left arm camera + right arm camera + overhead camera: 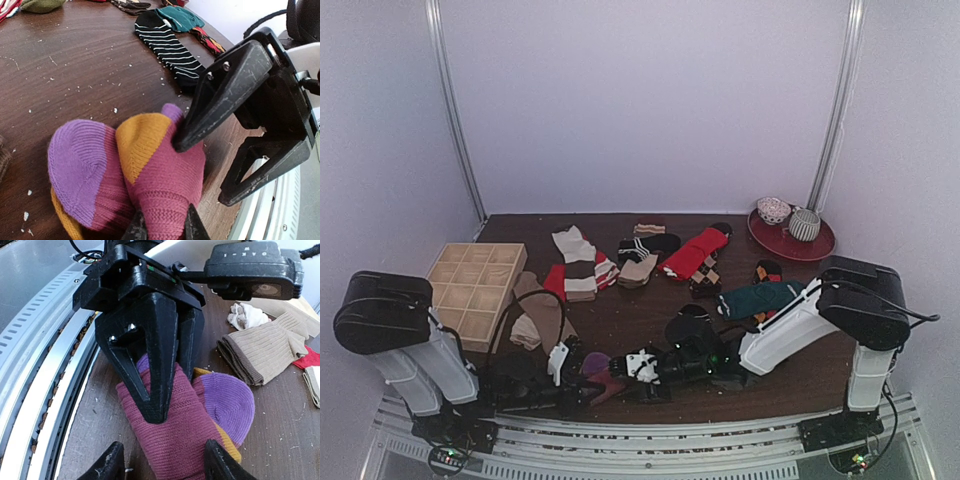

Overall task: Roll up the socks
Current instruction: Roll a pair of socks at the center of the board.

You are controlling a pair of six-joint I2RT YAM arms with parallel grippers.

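A magenta-purple sock with an orange toe point(165, 175) lies folded over near the table's front edge point(602, 372). My left gripper point(165, 229) is shut on a fold of its magenta fabric. From the right wrist, that left gripper point(172, 395) shows as black fingers pinching the sock point(185, 435) from the far side. My right gripper point(163, 467) is open, one fingertip on each side of the same sock, with a gap at the left fingertip. A black-and-white striped sock point(170, 47) and a dark teal sock point(180, 17) lie further back.
Red point(695, 252), teal point(760, 298), tan point(540, 315) and striped socks are spread across the dark wooden table. A wooden compartment box point(470, 290) stands at the left. A red plate point(815, 248) carrying two rolled bundles sits at the back right. The metal rail point(45, 370) runs along the front edge.
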